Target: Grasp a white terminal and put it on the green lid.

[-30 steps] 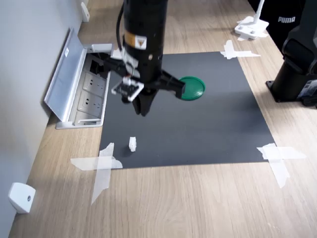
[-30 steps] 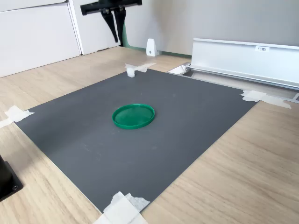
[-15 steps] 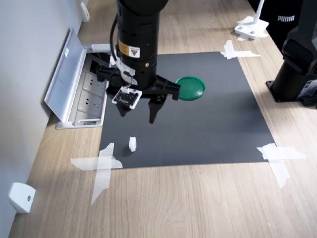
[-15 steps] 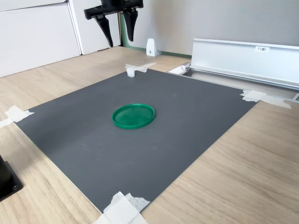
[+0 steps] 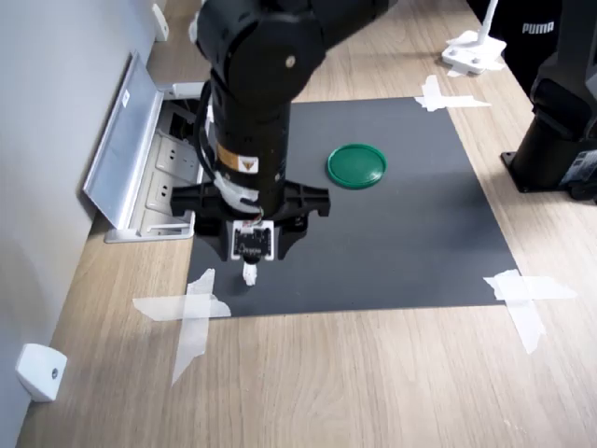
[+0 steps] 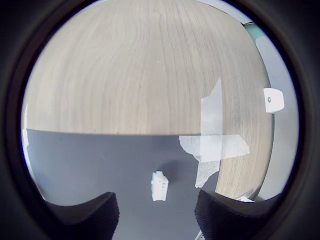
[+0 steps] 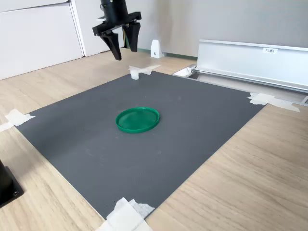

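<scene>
The white terminal (image 5: 249, 274) lies on the black mat (image 5: 401, 233) near the taped corner at the first exterior view's lower left. My arm (image 5: 252, 112) stands over it, and its fingers show on both sides of the wrist camera there. In the second exterior view my gripper (image 7: 125, 53) hangs open a little above the terminal (image 7: 135, 74). The wrist view shows the terminal (image 6: 159, 186) on the mat, in line with the gap of the open gripper (image 6: 156, 215) and apart from both fingers. The green lid (image 5: 356, 165) (image 7: 137, 119) lies flat on the mat, well away from the arm.
An open floor socket box with a silver lid (image 5: 121, 140) (image 7: 250, 57) borders the mat. White tape (image 5: 191, 313) holds the mat's corners. A white corner piece (image 5: 37, 371) sits by the wall. A black base (image 5: 560, 121) and a white stand (image 5: 474, 51) are at the first exterior view's right.
The gripper has gone from shut to open. The arm has come down and moved a little closer to the white terminal.
</scene>
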`<state>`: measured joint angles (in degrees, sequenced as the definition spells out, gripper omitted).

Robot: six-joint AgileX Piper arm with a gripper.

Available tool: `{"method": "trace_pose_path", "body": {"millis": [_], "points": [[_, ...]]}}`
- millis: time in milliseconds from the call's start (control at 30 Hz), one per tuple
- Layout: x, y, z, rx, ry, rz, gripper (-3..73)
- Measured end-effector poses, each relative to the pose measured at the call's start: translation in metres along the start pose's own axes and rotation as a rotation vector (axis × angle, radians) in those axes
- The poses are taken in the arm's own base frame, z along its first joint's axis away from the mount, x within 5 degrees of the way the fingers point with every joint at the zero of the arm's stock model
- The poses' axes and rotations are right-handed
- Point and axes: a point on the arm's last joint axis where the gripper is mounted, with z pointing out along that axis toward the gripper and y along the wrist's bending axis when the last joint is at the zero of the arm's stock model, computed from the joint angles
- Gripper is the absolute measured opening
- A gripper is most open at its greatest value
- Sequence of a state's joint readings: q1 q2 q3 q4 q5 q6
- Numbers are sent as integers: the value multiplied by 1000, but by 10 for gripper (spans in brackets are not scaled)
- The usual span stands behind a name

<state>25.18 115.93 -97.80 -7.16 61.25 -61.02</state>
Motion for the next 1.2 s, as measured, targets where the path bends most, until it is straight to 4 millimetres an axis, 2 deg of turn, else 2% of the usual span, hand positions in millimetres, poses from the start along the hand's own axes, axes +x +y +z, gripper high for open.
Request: {"method": "trace_pose_path", "body": {"millis": [233,567,767,833,900,1100,1133,1200], "points": [[-2,-3,29,4,23,17,653],[-4,1,56,-47,47,68,646],[-5,1,58,-57,42,92,608],[-4,1,58,-56,42,93,568],[-4,1,58,-55,44,94,489],[-2,0,60,-41,71,123,129],[-2,0,60,-41,71,127,93],[-2,0,60,-40,72,134,91]]}}
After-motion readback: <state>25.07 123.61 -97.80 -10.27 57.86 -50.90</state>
